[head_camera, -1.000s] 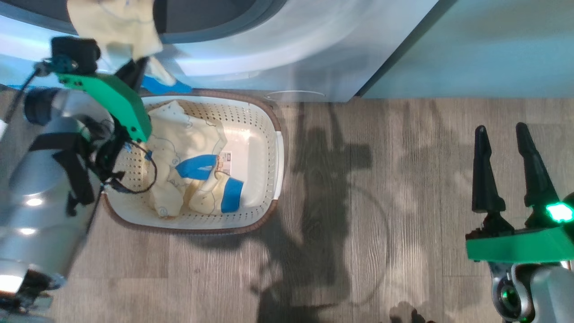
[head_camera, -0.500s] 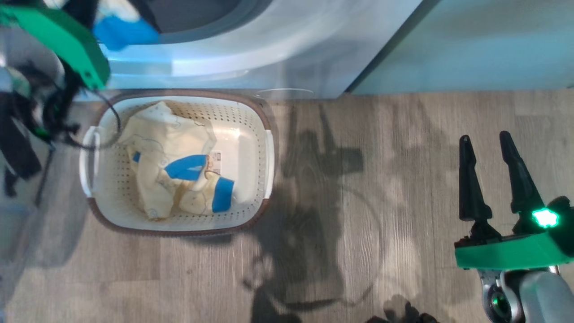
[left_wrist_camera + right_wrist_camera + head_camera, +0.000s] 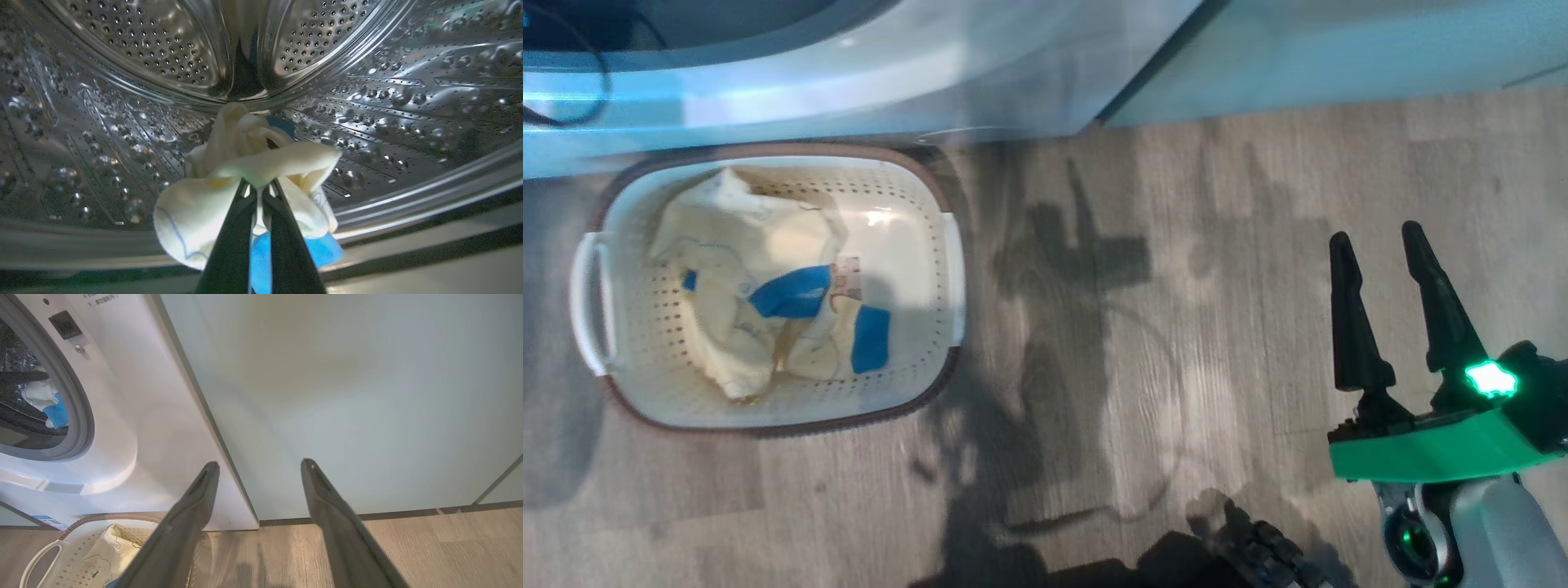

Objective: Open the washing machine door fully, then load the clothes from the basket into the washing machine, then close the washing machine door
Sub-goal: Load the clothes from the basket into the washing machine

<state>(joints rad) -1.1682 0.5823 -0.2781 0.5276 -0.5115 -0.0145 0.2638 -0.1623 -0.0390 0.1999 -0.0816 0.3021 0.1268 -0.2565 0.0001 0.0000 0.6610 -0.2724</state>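
Bunching over the fingertips of the clenched left gripper (image 3: 259,185), a cream, blue-trimmed garment (image 3: 245,163) is held inside the washing machine (image 3: 122,61) drum. More clothes (image 3: 743,269) lie in the basket (image 3: 949,269) at nine o'clock in the head view. At four o'clock the right gripper (image 3: 1376,231) is spread, empty.

A grey-brown wood-grain floor (image 3: 1143,204) spreads across the near and right parts of the scene. Soft dark shadows (image 3: 1086,253) lie on it near the middle, one shaped like a rough cross, with a thin curved shadow line (image 3: 1181,425) looping just to the right of them. Along the far side, to the right, stands a pale green cabinet (image 3: 347,384), its front plain and smooth. A dark plinth strip (image 3: 408,515) runs where the cabinet meets the floor. At the far right a thin dark seam (image 3: 500,477) slants between two of its door panels.
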